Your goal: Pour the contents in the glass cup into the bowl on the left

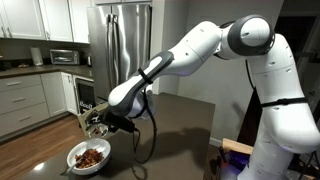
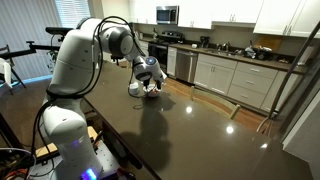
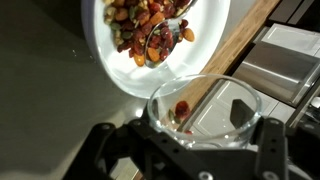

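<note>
The pincer is clamped on the glass, which it holds just above the bowl on the dark surface and, it seems, tipped toward it. A few bits sit inside the glass; most lie in the bowl. The glass looks light, stiff, slick and breakable — best held across its wall near mid-height, firmly without crushing — and tilted slowly.

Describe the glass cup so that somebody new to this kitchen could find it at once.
Find the white robot arm reaching over the dark table. The gripper at its end is shut on the glass cup, close to the white bowl. Unlike that wide bowl of food, it is small, clear and nearly empty.
</note>
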Tool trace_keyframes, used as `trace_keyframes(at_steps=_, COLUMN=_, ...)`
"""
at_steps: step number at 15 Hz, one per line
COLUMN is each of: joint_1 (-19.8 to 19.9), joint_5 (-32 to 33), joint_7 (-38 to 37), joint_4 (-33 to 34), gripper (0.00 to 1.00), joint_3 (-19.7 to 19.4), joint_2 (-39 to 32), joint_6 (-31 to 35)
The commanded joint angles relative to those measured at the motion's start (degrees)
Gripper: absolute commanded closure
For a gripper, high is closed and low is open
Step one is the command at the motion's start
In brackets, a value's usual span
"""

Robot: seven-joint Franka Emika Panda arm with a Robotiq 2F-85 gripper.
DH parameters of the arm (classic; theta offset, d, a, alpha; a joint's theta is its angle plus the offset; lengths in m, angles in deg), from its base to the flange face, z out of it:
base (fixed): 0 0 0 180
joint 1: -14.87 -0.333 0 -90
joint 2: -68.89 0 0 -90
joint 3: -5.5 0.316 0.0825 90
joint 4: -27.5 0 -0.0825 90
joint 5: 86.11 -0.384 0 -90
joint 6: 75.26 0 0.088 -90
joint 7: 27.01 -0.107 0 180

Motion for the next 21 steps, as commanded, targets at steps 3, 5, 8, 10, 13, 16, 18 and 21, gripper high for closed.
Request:
trace_keyframes(at_steps=3, joint_1=-1.0, joint_5=-1.1, joint_7=-3.1, joint_4=-0.8, gripper=0.47, joint_3=-3.9, joint_2=1.0, joint_6=-0.2)
trace_keyframes(at_steps=5, joint_1=-1.5, joint_5=-1.2, joint_7=-4.9, joint_4=-1.1, gripper=0.47, joint_3=-5.6, joint_2=1.3, joint_6=-0.6)
trace_keyframes(at_steps=8, joint_1=-3.3, joint_5=-1.5, joint_7=-7.9, joint_4=-1.3, gripper=0.47, joint_3=-9.3, joint_2=2.0, joint_6=-3.7)
trace_keyframes(at_steps=10, joint_1=-4.3, joint_5=-1.4, joint_7=-9.7, joint_4=-1.2, gripper=0.47, joint_3=-11.4, joint_2=2.4, joint_6=-6.8)
trace_keyframes(at_steps=13, joint_1=-4.0, joint_5=-1.0, joint_7=-10.9, joint_4=-0.8, gripper=0.47, joint_3=-11.5, joint_2=2.4, joint_6=-7.3)
trace_keyframes(at_steps=16, joint_1=-3.9, joint_5=0.0, joint_7=-9.9, joint_4=-0.4, gripper=0.22, joint_3=-11.6, joint_2=0.9, joint_6=-6.5)
trace_keyframes(at_steps=18, joint_1=-3.9, joint_5=0.0, joint_7=-10.0, joint_4=-0.4, gripper=0.22, joint_3=-11.5, joint_2=1.0, joint_6=-6.5)
trace_keyframes(at_steps=21, joint_1=-2.8, joint_5=-1.0, joint_7=-10.7, joint_4=0.1, gripper=0.47, joint_3=-11.0, joint_2=1.1, joint_6=-8.8)
